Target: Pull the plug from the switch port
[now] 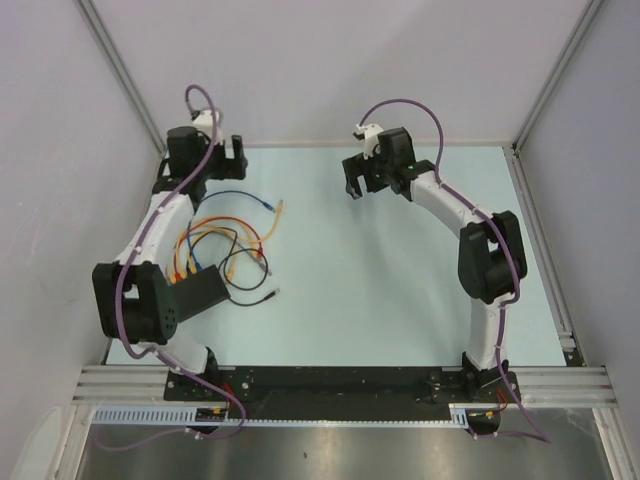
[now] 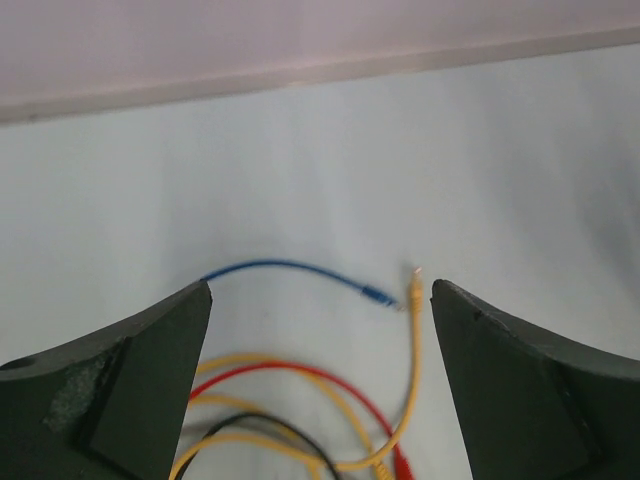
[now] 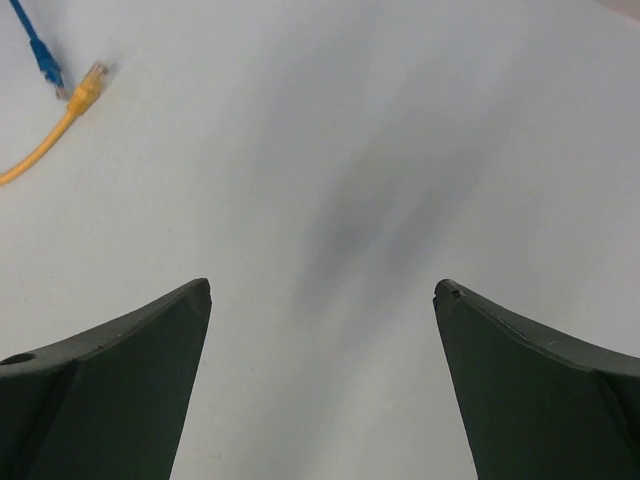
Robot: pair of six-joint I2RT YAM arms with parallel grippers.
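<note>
The task is at its very start: neither gripper is at the switch point(image 1: 203, 290), which lies flat on the table point(image 1: 400, 270) at the near left, just beside the left arm's elbow, with a tangle of cables fanning out from its far edge. Several plugs point(image 1: 185, 267) appear seated there, orange and red among them, though the top view is too small to tell which ports are filled. The left gripper point(image 2: 320, 290) hovers at the far left edge of the table, fingers spread wide and holding nothing. Its camera looks down on the free ends of a blue cable point(image 2: 280, 265) and a yellow cable point(image 2: 414, 340), with a red cable point(image 2: 300, 372) and a black cable point(image 2: 250, 425) looping nearer. The right gripper point(image 3: 320, 285) hangs over bare table at the far centre, well apart from the switch, its fingers just as wide and empty. Both arms are stretched away from their bases and bent at the elbow. The next move likely calls for one gripper to come back towards the switch and close on a seated plug while the other steadies the box.
</note>
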